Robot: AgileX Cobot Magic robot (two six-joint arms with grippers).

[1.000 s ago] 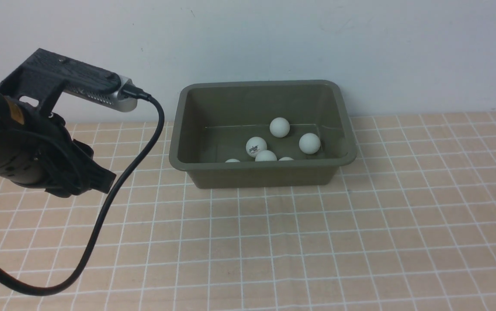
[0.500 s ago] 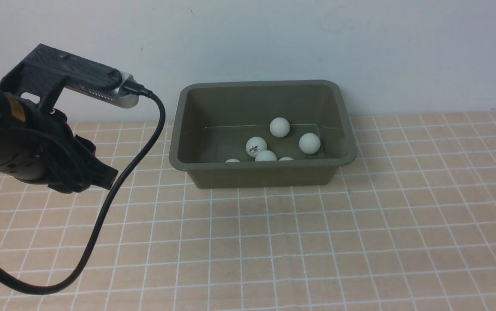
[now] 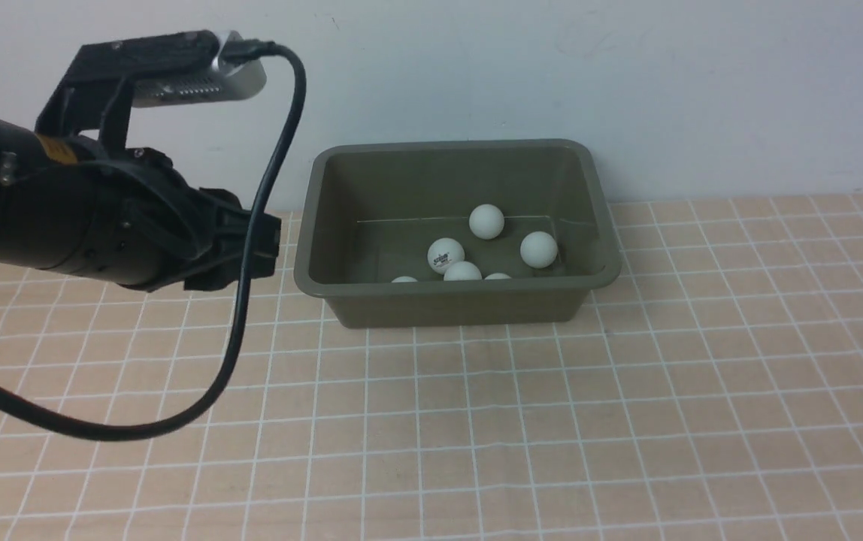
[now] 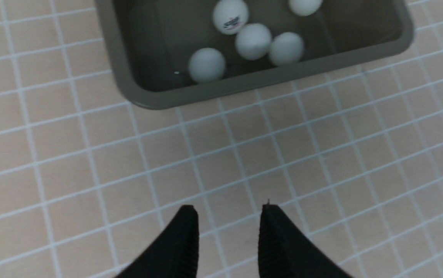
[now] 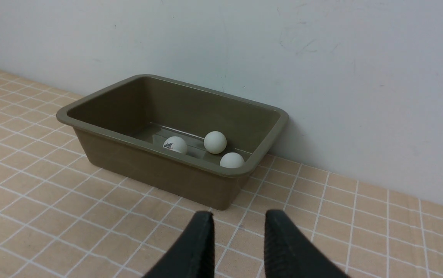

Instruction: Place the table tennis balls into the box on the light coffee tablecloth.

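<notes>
1. Table tennis balls (image 3: 486, 222): six, all inside the box; one bears a dark printed logo;
2. Olive-green box (image 3: 455, 297): one;
3. Light coffee tablecloth (image 3: 627, 406): one;
4. Robot arms: one in the front view, at the left; a black cable (image 3: 243, 300) hangs from it.

The box (image 3: 454, 300) stands at the worktop's far edge against the wall, its mouth unobstructed from above. The left arm (image 3: 86, 225) and its looping cable (image 3: 236, 323) crowd the box's left side. The tablecloth (image 3: 627, 421) nearer and rightward lies bare.
</notes>
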